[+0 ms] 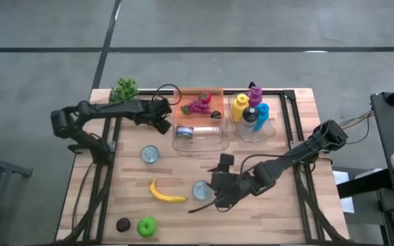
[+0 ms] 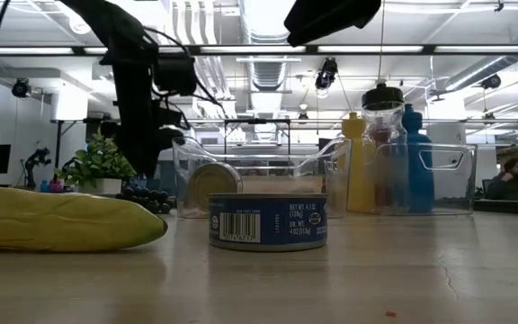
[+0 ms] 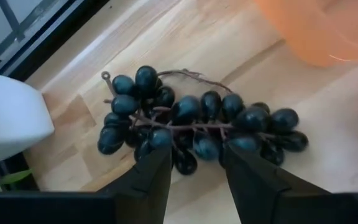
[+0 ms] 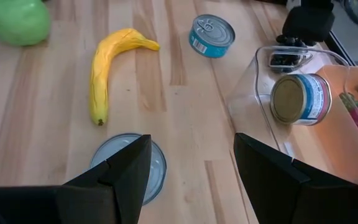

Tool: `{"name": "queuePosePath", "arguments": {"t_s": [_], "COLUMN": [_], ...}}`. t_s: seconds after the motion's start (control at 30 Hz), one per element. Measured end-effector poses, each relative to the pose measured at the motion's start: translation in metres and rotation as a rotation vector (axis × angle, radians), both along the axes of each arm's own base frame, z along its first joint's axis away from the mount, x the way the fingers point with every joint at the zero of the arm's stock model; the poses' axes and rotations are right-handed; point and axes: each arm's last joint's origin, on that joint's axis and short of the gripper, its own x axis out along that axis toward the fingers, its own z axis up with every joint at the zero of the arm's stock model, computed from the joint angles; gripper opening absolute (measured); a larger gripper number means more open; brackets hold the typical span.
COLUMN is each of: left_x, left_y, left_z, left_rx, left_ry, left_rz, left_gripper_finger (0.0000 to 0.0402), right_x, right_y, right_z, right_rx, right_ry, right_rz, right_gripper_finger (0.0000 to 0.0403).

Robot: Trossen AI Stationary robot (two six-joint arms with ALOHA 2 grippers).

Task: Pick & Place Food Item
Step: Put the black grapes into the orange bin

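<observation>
A bunch of dark grapes (image 3: 197, 124) lies on the wooden table just left of the clear bin (image 1: 198, 140); it also shows through the bin wall in the right wrist view (image 4: 284, 60). My left gripper (image 3: 194, 155) hangs open close above the bunch, pointing steeply down, one finger on either side of its middle (image 1: 161, 123). My right gripper (image 4: 191, 149) stands open at the near middle of the table (image 1: 217, 197), above and just right of a tin can (image 4: 129, 165). A banana (image 1: 166, 193) and a green apple (image 1: 146, 226) lie near the front.
The clear bin holds a can on its side (image 4: 300, 98). Behind it is an orange tray with red grapes (image 1: 198, 104), to its right a bin of bottles (image 1: 252, 115). A potted plant (image 1: 124, 89), another can (image 1: 150, 154) and a dark round fruit (image 1: 122, 224) stand on the left.
</observation>
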Motion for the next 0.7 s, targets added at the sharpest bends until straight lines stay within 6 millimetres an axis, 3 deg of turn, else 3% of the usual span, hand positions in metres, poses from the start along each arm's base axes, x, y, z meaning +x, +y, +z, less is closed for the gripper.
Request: {"name": "queuePosePath", "arguments": {"t_s": [0.27, 0.7], "left_x": [0.007, 0.005], "left_y": [0.006, 0.008], "left_z": [-0.014, -0.016], "left_rx": [-0.007, -0.011], "left_ry": [0.032, 0.038], "left_rz": [-0.032, -0.030], "left_gripper_finger": [0.0135, 0.0132], "right_x": [0.000, 0.000], "right_y": [0.000, 0.000], "right_z": [0.000, 0.000], "right_rx": [-0.002, -0.002], "right_ry": [0.000, 0.000], "right_rz": [0.002, 0.002], "right_gripper_finger": [0.0224, 0.0224]}}
